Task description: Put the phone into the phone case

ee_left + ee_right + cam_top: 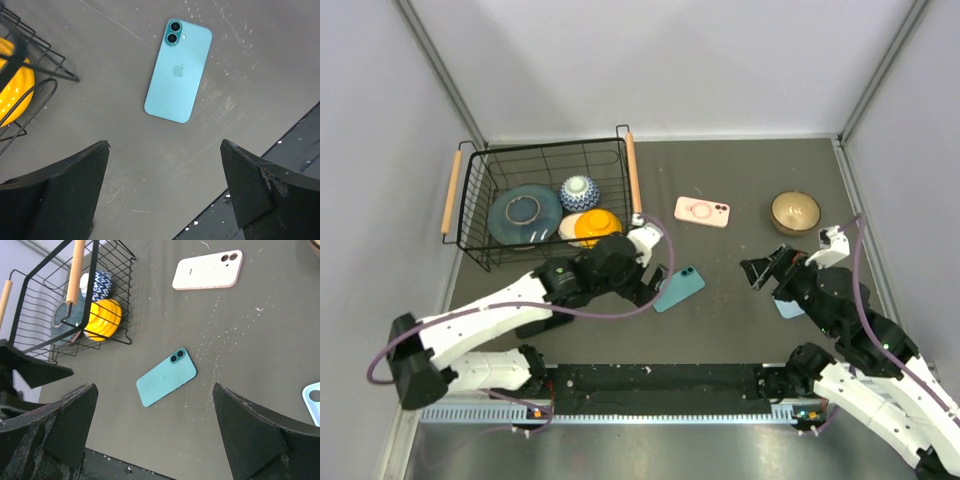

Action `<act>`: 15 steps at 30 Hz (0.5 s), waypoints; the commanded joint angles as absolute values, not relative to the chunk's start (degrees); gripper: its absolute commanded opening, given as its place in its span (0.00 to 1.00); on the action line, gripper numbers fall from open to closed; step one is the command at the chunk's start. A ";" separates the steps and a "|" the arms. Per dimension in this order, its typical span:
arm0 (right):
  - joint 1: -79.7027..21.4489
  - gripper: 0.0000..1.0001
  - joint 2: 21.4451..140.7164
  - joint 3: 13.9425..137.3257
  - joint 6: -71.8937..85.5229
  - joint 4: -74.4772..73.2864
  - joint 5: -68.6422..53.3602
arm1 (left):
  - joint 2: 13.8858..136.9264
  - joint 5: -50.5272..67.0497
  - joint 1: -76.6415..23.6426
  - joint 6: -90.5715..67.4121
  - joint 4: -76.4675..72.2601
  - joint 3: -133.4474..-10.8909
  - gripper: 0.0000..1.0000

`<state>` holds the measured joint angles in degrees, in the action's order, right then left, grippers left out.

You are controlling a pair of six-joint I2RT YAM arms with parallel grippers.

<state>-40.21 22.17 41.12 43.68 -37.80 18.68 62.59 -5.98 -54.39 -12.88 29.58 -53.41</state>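
The phone (680, 288) lies back up on the dark table, teal with its camera bump at one corner. It shows in the left wrist view (178, 71) and the right wrist view (166, 377). My left gripper (653, 276) (165, 145) is open and empty, just left of the phone and above the table. The pink phone case (702, 211) (208, 270) lies back up farther back, apart from the phone. My right gripper (766, 272) (154, 385) is open and empty, hovering to the right of the phone.
A wire basket (470, 215) (37, 67) (75, 300) at the left holds a plate, a blue-white vase and a yellow bowl (593, 226). A gold bowl (796, 211) stands at back right. A light blue case (788, 308) (312, 400) lies under my right arm.
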 commanded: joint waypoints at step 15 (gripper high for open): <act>-39.64 0.99 5.45 38.67 39.82 -37.26 13.54 | 96.76 -13.45 -60.29 2.54 29.71 -71.10 0.99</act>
<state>-40.21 7.16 39.27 41.78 -38.17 15.09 94.41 -13.72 -60.12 -1.72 31.40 -68.31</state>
